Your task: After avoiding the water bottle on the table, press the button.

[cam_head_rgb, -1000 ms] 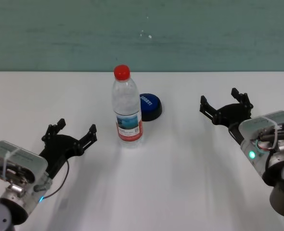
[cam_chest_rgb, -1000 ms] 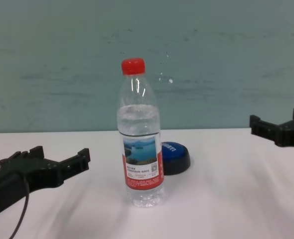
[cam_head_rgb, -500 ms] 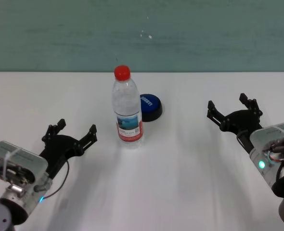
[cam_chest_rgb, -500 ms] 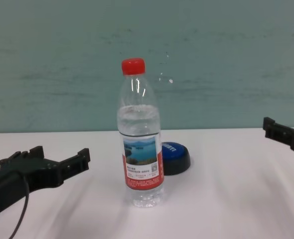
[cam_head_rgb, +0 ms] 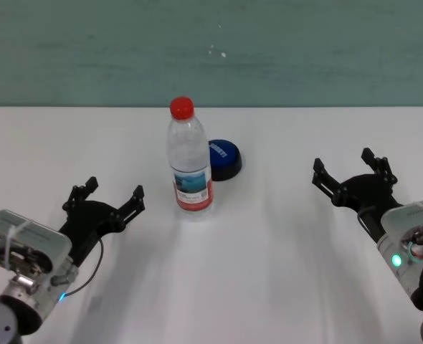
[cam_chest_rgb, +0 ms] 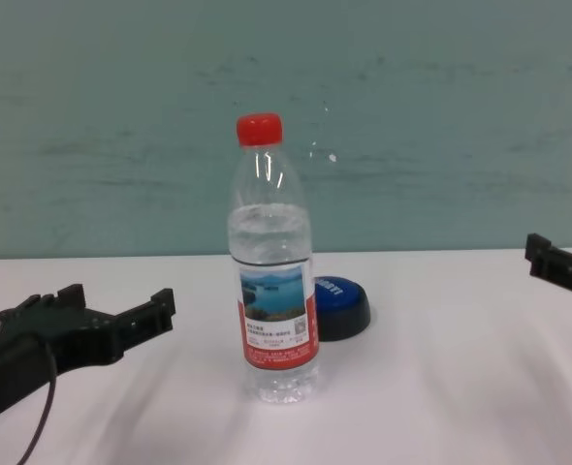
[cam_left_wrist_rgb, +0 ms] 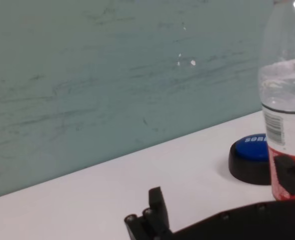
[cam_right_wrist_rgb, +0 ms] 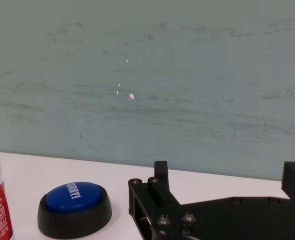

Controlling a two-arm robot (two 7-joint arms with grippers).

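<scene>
Right gripper point(cam_head_rgb: 353, 174) out over the right side of the table point(cam_head_rgb: 269, 272), fingers spread wide apart, holding nothing, well to the right of the button point(cam_head_rgb: 223, 159). Pointing toward the far wall. Left gripper point(cam_head_rgb: 104, 198) parked over the left side of the table, fingers spread wide too, holding nothing, near the water bottle point(cam_head_rgb: 188, 161) but not touching it. Water bottle standing upright around the middle of the table, red cap on top, lake picture over a red band on the label. Blue button sitting flat on the table just behind the bottle and a bit to its right, partly hidden by the bottle in the chest view. Green wall point(cam_head_rgb: 211, 50) behind the table.
</scene>
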